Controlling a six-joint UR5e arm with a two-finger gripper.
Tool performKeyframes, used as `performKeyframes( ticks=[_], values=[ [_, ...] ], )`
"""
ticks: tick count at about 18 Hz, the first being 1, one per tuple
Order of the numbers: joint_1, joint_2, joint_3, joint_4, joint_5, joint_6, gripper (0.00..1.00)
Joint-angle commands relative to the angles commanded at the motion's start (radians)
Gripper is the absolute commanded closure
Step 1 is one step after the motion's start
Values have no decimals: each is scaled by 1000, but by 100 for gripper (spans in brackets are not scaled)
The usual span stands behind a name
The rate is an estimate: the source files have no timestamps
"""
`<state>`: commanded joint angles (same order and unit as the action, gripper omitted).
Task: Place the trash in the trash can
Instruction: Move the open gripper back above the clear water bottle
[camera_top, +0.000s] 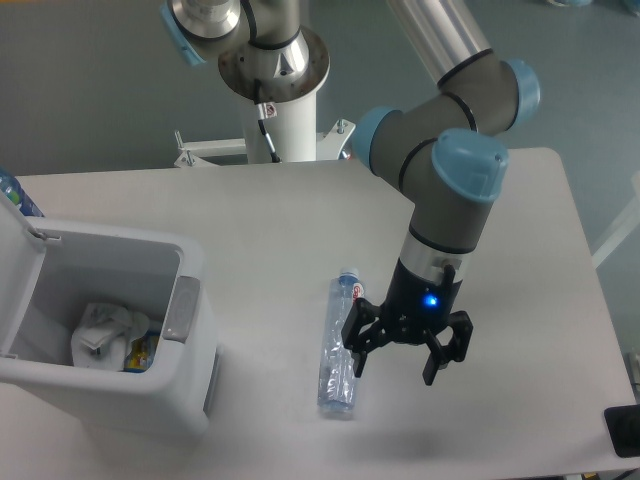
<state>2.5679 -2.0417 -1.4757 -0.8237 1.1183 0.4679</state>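
A crushed clear plastic bottle (340, 346) with a blue-and-red label lies flat on the white table (500, 250), its pale cap toward the back. My gripper (399, 364) hangs open just right of the bottle, its fingers well above the table and nothing held. At the left stands the white trash can (110, 390) with its lid up. Crumpled white paper (103, 331) lies inside it, beside a small colourful wrapper.
The robot's white base column (290, 110) stands behind the table's far edge. A grey handle plate (181, 308) sits on the bin's right rim. A dark object (622, 432) pokes in at the bottom right corner.
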Motion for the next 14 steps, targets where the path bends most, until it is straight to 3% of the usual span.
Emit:
performKeyframes(
  ticks=[7,12,14],
  values=[
    [5,-8,-17,-3,69,28,0],
    [-2,-61,-11,-5,74,37,0],
    [-17,-71,-12,-14,124,37,0]
  ],
)
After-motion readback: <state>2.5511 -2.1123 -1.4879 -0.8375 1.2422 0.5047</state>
